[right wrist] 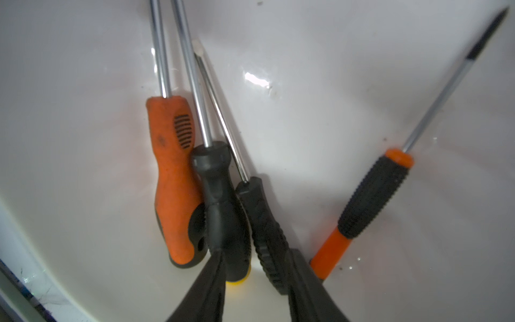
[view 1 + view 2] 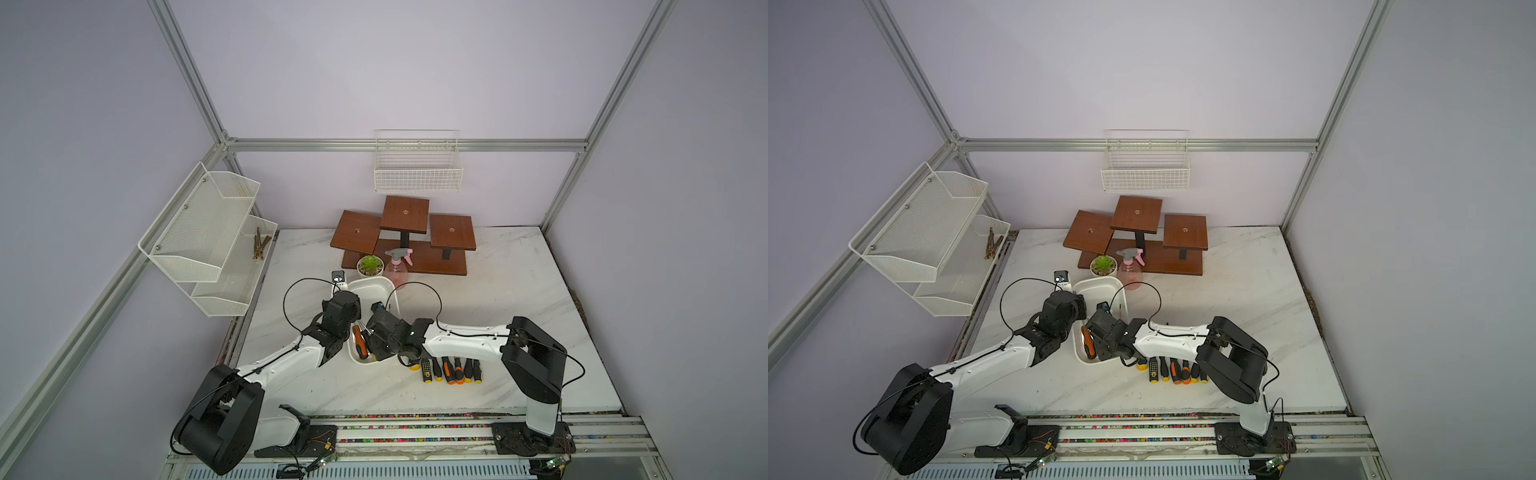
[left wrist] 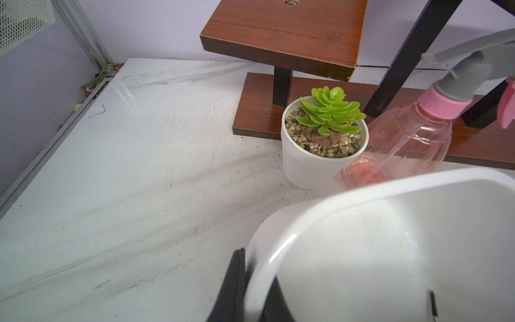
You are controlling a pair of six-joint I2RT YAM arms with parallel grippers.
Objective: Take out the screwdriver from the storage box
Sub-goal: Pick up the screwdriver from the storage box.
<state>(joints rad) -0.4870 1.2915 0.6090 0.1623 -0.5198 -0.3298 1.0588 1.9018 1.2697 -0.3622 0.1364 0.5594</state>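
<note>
Wrist views, left claw (image 3: pixel 252 284) clenched on storage box (image 3: pixel 278 223) rim, right claw (image 1: pixel 256 276) straddling screwdriver handles.

Both arms reach inward and meet, left gripper (image 3: pixel 252 290) jaws pinched together, right gripper (image 1: pixel 256 281) jaws parted, pointing down.

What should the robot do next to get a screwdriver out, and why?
Probably close the right tool and lift: its fingers straddle two black-handled screwdrivers lying in the storage box, not visibly gripping yet. The left tool is pinching the box rim.
</note>
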